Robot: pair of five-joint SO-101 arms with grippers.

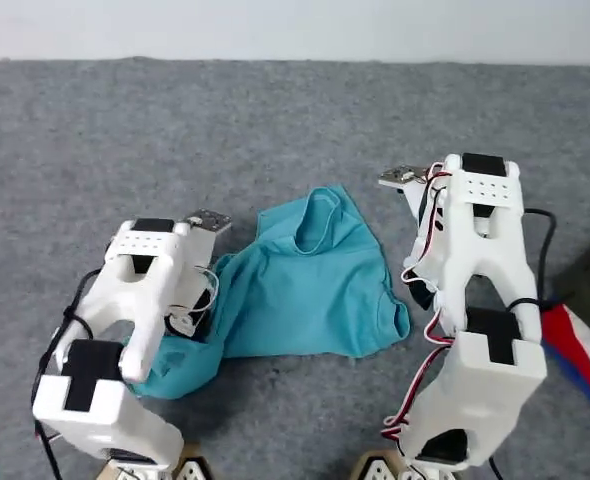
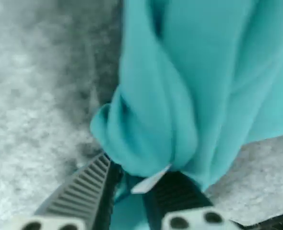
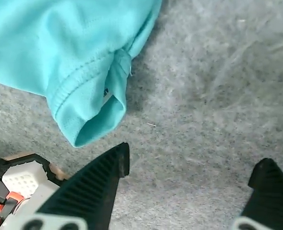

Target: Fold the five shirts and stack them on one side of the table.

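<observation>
Teal shirt (image 1: 305,290) lies crumpled mid-frame on the table (image 1: 125,130), left gripper (image 2: 132,187) pinched tight on its bunched lower-left edge, right gripper (image 3: 194,163) spread wide just beside the sleeve (image 3: 91,120), so I'd grab that sleeve and pull it flat before folding.

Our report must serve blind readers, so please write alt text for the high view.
A teal shirt lies crumpled on a grey table between two white robot arms. The left arm is over the shirt's bunched edge, and the right arm stands beside a sleeve. A striped cloth shows at the right edge.
</observation>
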